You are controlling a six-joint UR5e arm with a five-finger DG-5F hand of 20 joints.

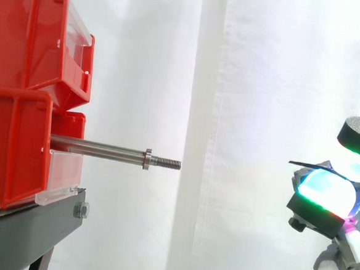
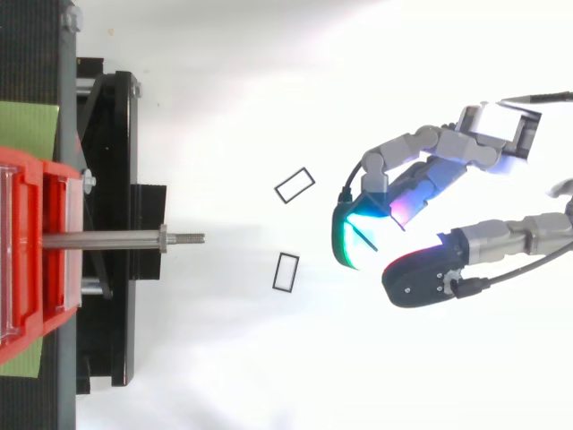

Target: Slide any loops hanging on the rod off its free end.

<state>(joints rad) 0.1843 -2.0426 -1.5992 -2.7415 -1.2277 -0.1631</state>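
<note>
- My hand's (image 2: 466,148) fingers (image 2: 421,184) were loosely bent, thumb apart, clasping nothing (a thin dark sliver lay against one pad).
- It hung well clear of the rod's (image 2: 107,239) free end.
- Rod bare; one loop (image 2: 292,179) and another loop (image 2: 276,270) lay on the white floor between.

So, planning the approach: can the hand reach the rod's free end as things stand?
Probably yes: in the side view nothing stands between the hand and the rod's free end; the two loops seem to lie lower.

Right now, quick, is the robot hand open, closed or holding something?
Robot hand: partly open, holding nothing; it sits clear of the rod.
</note>
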